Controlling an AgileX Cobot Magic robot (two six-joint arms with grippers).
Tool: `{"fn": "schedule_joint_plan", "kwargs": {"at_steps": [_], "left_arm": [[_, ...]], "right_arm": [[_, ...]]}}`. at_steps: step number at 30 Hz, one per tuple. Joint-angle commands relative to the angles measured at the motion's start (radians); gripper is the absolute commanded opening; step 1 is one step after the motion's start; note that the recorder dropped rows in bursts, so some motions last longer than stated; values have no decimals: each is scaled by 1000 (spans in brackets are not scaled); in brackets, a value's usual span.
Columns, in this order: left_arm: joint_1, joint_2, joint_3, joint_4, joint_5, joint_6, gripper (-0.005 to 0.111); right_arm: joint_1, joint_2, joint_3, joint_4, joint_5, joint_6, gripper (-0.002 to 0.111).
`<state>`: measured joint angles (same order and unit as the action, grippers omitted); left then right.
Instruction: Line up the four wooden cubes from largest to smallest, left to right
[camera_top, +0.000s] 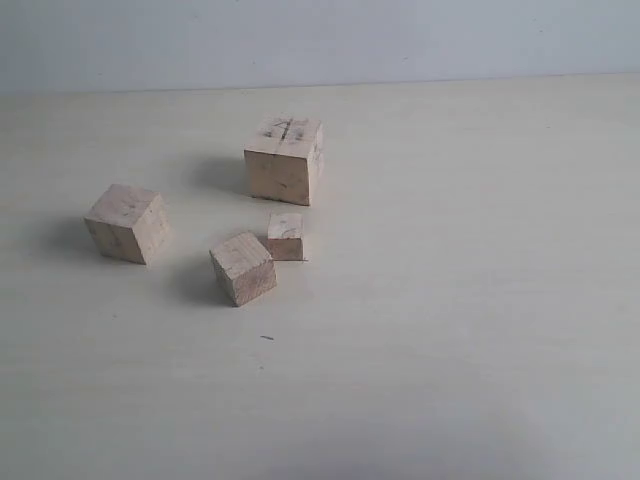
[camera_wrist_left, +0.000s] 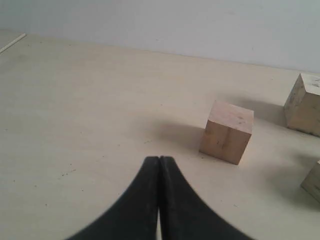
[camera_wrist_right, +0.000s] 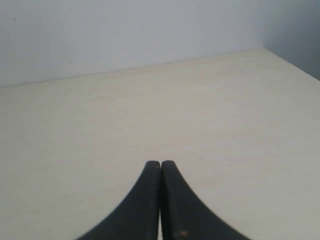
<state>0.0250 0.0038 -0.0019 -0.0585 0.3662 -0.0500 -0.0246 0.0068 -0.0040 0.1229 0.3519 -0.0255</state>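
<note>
Sitting unsorted: the second cube (camera_top: 127, 223) lies left of the largest cube (camera_top: 284, 160). The third cube (camera_top: 243, 268) and smallest cube (camera_top: 286, 236) lie nearer the camera than it, just beside each other. Only the wrist views show the left gripper (camera_wrist_left: 159, 159) and right gripper (camera_wrist_right: 160, 162), both pressed closed and empty.
</note>
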Motion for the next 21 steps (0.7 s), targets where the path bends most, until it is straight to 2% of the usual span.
{"fn": "schedule_joint_plan", "kwargs": {"at_steps": [1,8,15,21], "left_arm": [[-6,-4,2,5,-6,-3,0],[-6,-4,2,5,-6,-3,0],[-6,-4,2,5,-6,-3,0],[-6,-4,2,5,-6,-3,0]], "right_arm": [[2,-7,4,1,-5,-1,0],[2,-7,4,1,-23,-1,0],[2,-7,4,37,-416,2,0],[2,-7,4,37,-507,2,0]]}}
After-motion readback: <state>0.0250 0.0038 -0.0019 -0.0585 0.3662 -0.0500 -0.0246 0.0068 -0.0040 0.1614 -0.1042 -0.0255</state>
